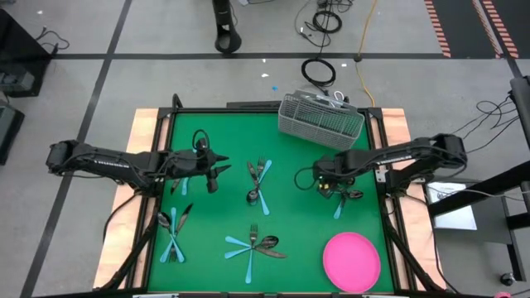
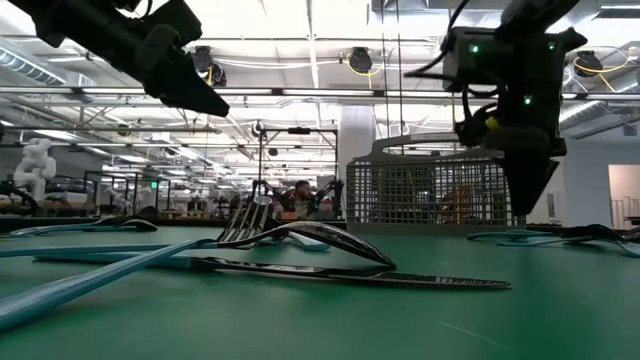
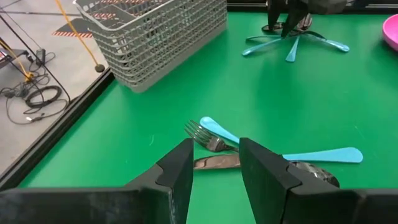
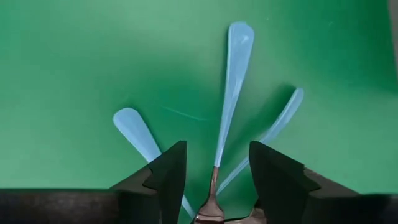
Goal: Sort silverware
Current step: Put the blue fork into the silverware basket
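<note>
Right wrist view: right end effector (image 4: pixel 213 180) low over silverware cluster (image 1: pixel 339 195) at table's (image 1: pixel 290 165) right side, beside caddy (image 1: pixel 321 122); fingers (image 4: pixel 165 180) spread, straddling one fork handle (image 4: pixel 231 93), nothing gripped yet. Left end effector (image 3: pixel 214 171) hovers over table's left part, fingers parted, empty. More silverware in groups at centre (image 1: pixel 257 184), front (image 1: pixel 253 244), left (image 1: pixel 172 232). Judgement: pieces light, stiff, thin, smooth handles likely slippery, lying flat on table; best pinched across narrow handle near neck. Plate (image 1: pixel 351 259) at front right.

fork (image 4: pixel 225 93) head cut off between right gripper (image 4: pixel 211 180) fingers (image 4: pixel 168 174)
</note>
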